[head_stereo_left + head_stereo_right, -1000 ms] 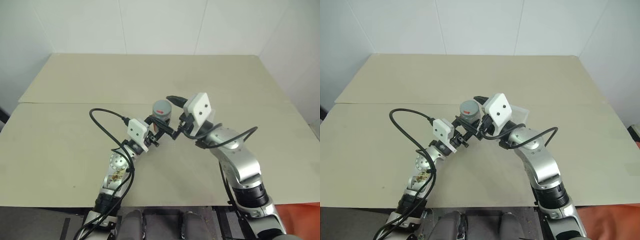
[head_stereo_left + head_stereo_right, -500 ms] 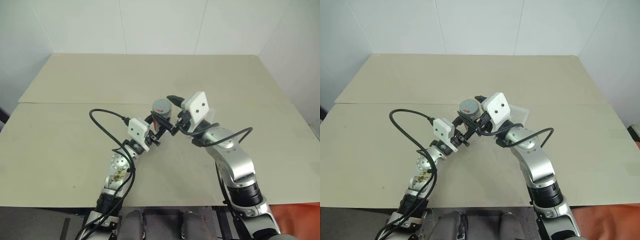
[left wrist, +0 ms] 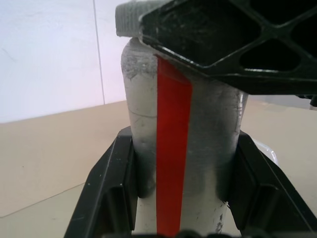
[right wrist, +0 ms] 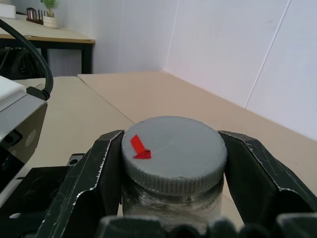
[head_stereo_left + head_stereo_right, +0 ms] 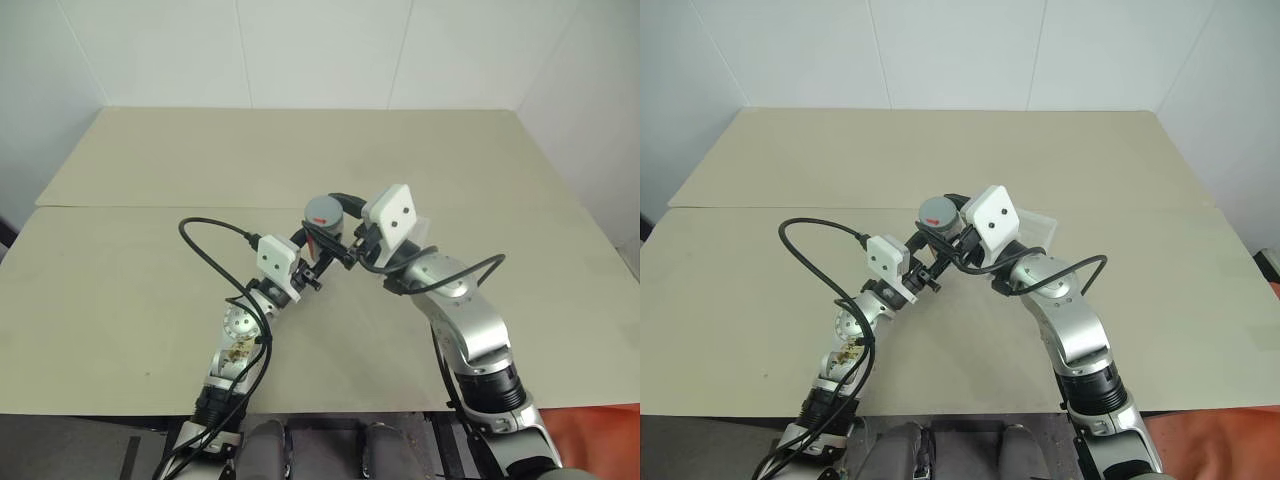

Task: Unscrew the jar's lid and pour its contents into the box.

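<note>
The right claw (image 4: 173, 163) pinches the lid (image 4: 174, 152), one black finger pressed against each side of its ribbed rim. The lid is a flat round grey disc with a matte, slightly grainy top and a small red mark near one edge, and it sits on the jar. The left claw (image 3: 183, 183) is clamped on the jar (image 3: 183, 148) lower down, its two black fingers against opposite sides of the body. The jar is a silver-grey cylinder with a rough, scuffed coat, a bright red stripe running up its side and a threaded neck at the top; it stands upright and is held up off the counter (image 5: 130, 260) between the two arms, near the middle of the head views. What is inside cannot be seen through the opaque wall. Just behind the right wrist lies the box (image 5: 1038, 228), a shallow tray of clear whitish plastic, mostly hidden by the arm. The counter is a flat, pale beige board with a seam across it, and white walls rise behind.
</note>
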Controlling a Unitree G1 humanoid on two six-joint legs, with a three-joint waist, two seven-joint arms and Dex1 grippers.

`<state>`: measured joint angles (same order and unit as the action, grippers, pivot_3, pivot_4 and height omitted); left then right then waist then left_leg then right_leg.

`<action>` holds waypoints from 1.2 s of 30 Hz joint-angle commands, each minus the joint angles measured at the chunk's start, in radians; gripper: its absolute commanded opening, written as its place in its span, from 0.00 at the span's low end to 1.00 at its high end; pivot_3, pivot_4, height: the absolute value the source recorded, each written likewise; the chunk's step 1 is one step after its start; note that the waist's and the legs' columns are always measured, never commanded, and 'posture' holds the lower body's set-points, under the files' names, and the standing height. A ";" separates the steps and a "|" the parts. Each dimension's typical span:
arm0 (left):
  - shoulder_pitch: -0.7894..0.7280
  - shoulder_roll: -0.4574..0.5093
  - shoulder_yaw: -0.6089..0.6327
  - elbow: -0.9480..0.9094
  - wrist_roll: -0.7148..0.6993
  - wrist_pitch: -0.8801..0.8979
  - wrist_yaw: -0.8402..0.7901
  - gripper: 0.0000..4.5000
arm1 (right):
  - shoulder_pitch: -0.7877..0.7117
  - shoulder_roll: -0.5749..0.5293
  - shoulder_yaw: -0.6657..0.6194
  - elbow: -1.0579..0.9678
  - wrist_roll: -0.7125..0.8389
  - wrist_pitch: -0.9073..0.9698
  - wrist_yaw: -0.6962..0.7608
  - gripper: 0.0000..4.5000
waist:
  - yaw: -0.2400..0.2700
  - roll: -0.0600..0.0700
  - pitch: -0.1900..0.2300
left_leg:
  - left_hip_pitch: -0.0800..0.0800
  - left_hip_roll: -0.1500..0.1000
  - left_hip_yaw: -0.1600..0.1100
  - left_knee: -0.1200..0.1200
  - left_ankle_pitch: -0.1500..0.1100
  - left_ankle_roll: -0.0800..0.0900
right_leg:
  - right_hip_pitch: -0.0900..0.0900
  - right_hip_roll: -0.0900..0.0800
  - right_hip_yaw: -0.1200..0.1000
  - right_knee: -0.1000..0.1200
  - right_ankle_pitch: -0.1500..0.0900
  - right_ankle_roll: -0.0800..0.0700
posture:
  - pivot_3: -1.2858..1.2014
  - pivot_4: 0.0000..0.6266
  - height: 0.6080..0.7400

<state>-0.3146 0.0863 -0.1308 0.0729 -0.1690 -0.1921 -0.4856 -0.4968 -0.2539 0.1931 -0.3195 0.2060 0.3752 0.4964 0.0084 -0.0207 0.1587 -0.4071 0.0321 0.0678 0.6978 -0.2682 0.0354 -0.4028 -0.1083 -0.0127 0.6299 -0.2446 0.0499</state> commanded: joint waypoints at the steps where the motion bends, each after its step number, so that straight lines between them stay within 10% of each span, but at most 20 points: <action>1: 0.019 0.037 -0.015 -0.075 -0.047 0.003 -0.084 0.44 | -0.009 -0.038 -0.046 -0.028 0.036 -0.023 0.054 0.63 | -0.001 0.000 0.000 | 0.000 0.000 0.000 0.000 0.000 0.000 | 0.000 0.000 0.000 0.000 0.000 0.000 | 0.52 0.24 1.00; 36: 0.060 0.186 -0.060 -0.195 -0.239 0.114 -0.431 0.44 | -0.099 -0.234 -0.075 0.173 0.275 -0.199 0.662 0.63 | 0.001 0.000 0.000 | 0.000 0.000 0.000 0.000 0.000 0.000 | 0.000 0.000 0.000 0.000 0.000 0.000 | 0.52 0.24 1.00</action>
<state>-0.2475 0.2767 -0.1720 -0.0613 -0.3905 -0.0828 -0.8905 -0.5683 -0.4815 0.1399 -0.1436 0.4736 0.2198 1.1213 0.0094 -0.0205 0.1588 -0.4068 0.0323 0.0678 0.6978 -0.2682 0.0355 -0.4025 -0.1083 -0.0125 0.6296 -0.2446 0.0499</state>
